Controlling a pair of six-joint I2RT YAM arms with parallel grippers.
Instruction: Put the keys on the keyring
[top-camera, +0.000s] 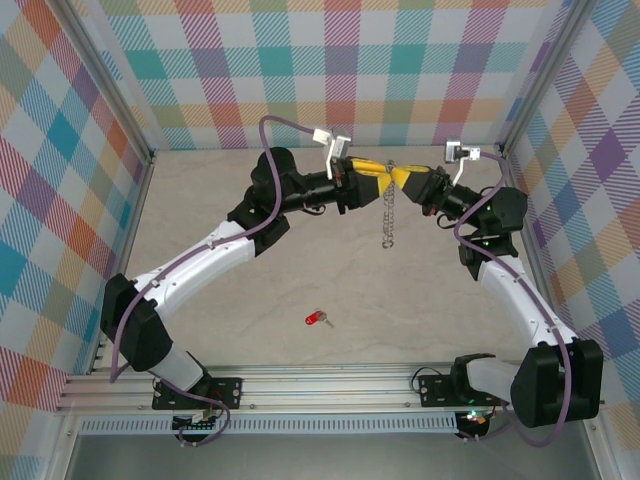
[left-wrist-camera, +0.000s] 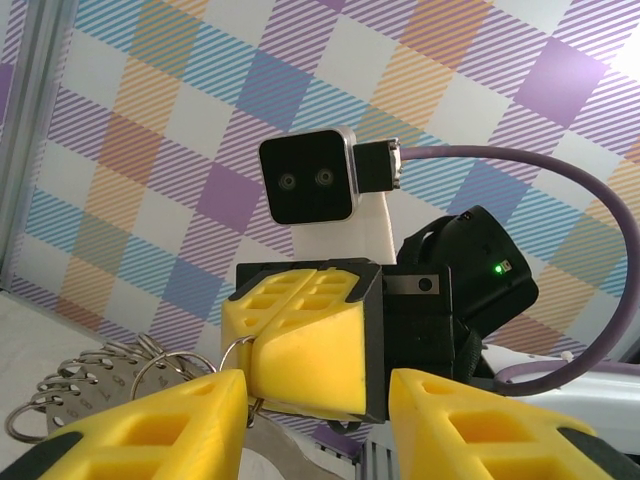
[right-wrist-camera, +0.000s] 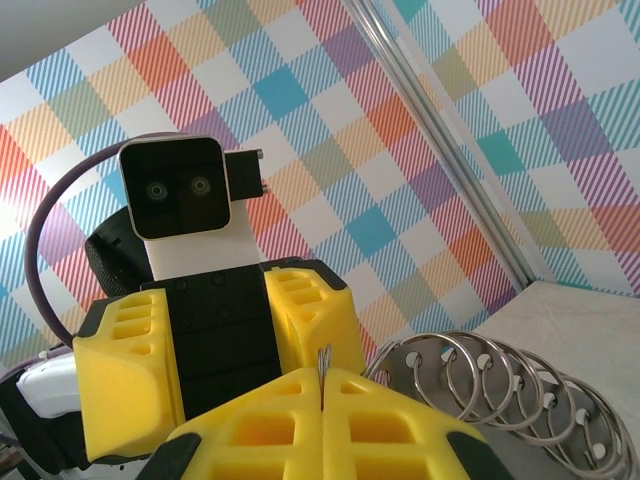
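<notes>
Top external: key near table edge.

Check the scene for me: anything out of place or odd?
The red key lies alone on the table toward its near edge, well apart from the keyring, which dangles in the air from the shut right gripper. The left gripper stands open facing it. Nothing looks damaged.

No legible text, no labels — none

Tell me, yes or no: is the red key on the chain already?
No, the red key lies alone on the table, well apart from the hanging chain.
</notes>
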